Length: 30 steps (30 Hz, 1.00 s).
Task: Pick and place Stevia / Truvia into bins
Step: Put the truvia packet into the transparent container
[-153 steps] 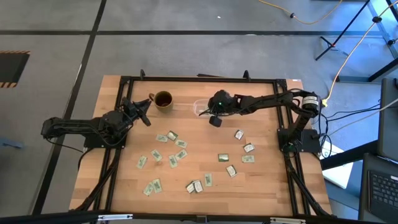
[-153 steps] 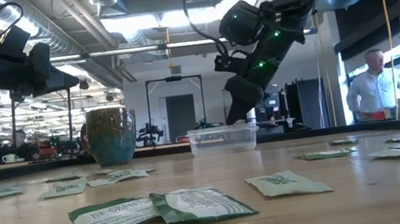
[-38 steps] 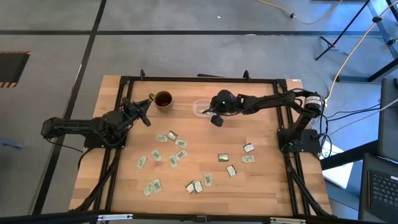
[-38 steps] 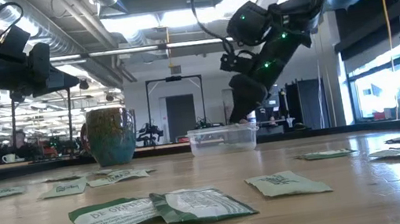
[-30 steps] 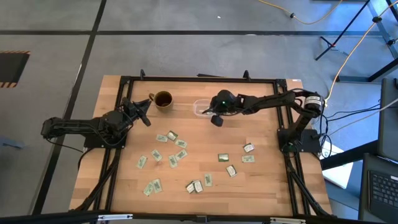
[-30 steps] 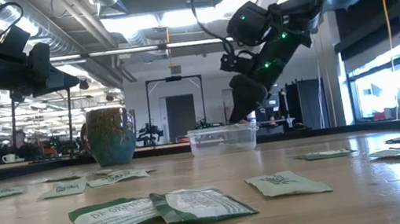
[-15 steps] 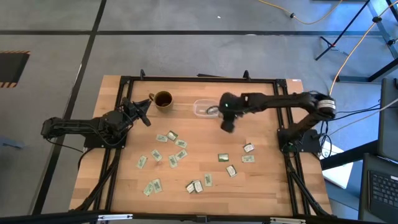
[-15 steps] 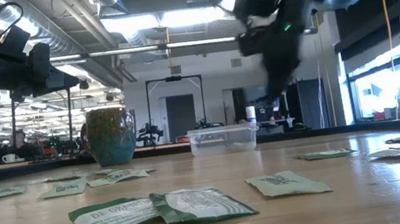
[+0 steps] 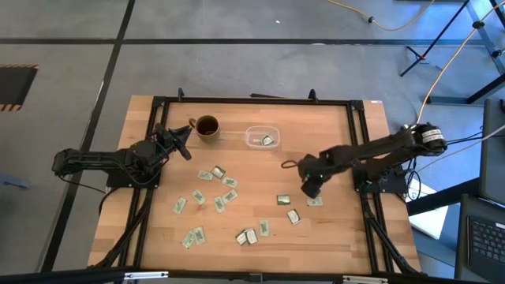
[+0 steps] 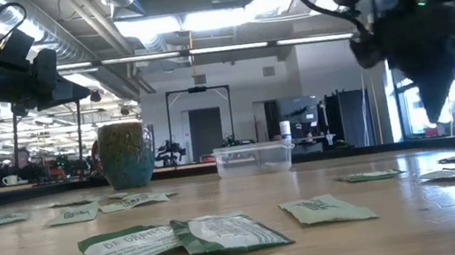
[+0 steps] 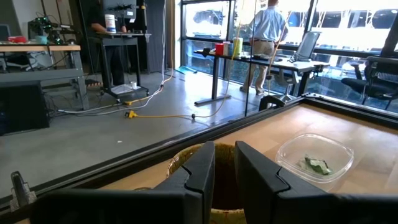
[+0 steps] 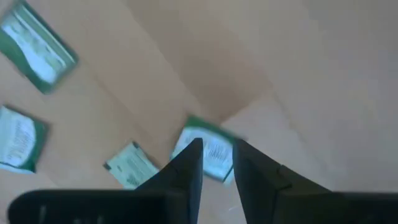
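Grey concrete floor (image 9: 237, 63), bright windows (image 11: 323, 18), desks (image 11: 261, 59), ceiling lights (image 10: 194, 22) beyond the wooden table (image 9: 347, 229).

We look down past our right gripper (image 12: 216, 163), its two dark fingers (image 12: 186, 168) a narrow gap apart, onto the wooden table (image 12: 298, 74). One green-and-white sachet (image 12: 214, 149) lies just beyond the fingertips. Three more sachets (image 12: 37, 40) lie apart from it, all flat.
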### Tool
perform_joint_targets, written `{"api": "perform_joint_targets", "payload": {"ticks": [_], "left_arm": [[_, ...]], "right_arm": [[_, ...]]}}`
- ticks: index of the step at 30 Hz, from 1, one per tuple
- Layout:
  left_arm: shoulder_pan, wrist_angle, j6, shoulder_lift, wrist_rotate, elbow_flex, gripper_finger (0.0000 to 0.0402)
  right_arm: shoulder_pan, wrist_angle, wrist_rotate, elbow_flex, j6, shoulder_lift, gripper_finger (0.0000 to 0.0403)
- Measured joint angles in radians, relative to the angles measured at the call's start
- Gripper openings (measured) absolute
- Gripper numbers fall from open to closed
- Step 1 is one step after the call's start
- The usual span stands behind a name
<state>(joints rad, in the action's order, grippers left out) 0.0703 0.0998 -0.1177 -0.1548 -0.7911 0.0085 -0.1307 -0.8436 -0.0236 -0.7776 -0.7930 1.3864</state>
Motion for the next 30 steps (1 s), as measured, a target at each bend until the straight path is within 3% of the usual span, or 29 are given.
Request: {"api": "perform_joint_targets", "payload": {"ticks": [10,22,30], "left_arm": [[0.0,0.0,0.0,0.0,0.0,0.0,0.0058],[0.0,-0.007,0.0,0.0,0.0,0.0,0.0058],[0.0,-0.009,0.0,0.0,0.0,0.0,0.0058]], "right_arm": [[-0.102,0.1,-0.001,0.062,-0.127,0.0,0.009],[-0.106,0.145,-0.008,0.112,-0.144,0.066,0.0089],[-0.106,0.145,-0.013,0.108,-0.139,0.099,0.005]]}}
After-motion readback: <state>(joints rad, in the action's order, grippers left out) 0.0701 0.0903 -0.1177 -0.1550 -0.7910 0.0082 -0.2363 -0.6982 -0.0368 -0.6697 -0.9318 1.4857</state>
